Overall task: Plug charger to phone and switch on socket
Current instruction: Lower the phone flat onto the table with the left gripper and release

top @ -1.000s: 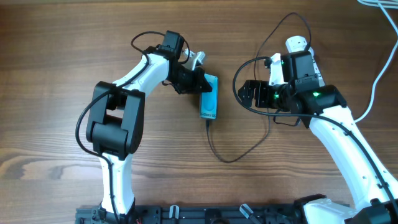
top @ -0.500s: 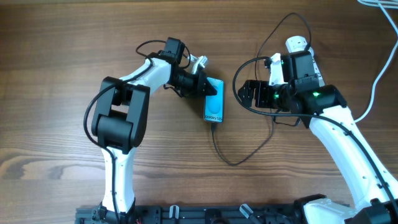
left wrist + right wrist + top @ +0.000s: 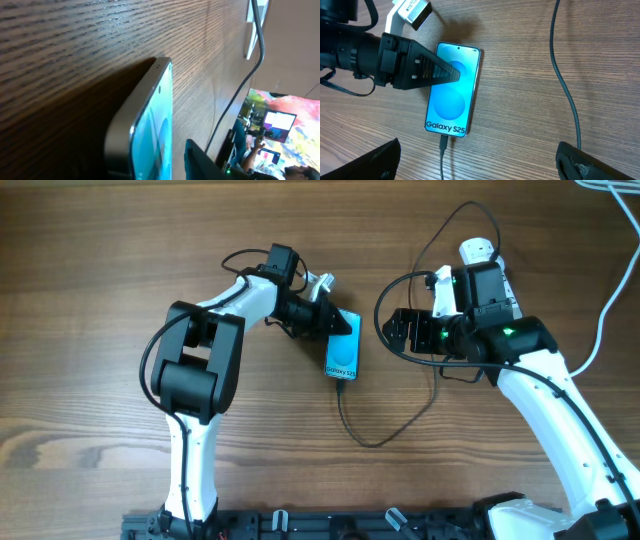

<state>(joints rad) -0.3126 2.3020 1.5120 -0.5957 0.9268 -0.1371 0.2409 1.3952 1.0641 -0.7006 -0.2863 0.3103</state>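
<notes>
The phone (image 3: 342,356) lies face up on the wooden table, cyan screen lit, with "Galaxy S25" at its near end (image 3: 447,128). The charger's black plug tip (image 3: 443,144) sits in the phone's bottom port. Its thin cable (image 3: 375,440) loops right and up toward the socket (image 3: 477,252), which my right arm mostly hides. My left gripper (image 3: 328,322) is open around the phone's top corner. One finger (image 3: 200,160) stands just off the screen (image 3: 155,125). My right gripper (image 3: 393,330) hovers wide open to the phone's right, holding nothing.
A white cord (image 3: 610,290) runs along the far right edge of the table. More black cable (image 3: 565,85) crosses the wood to the right of the phone. The arm bases stand along the front edge.
My left arm has carried the phone a little right and toward the front. Its jaws have since parted, and a gap shows at the screen. The right arm has not moved.
</notes>
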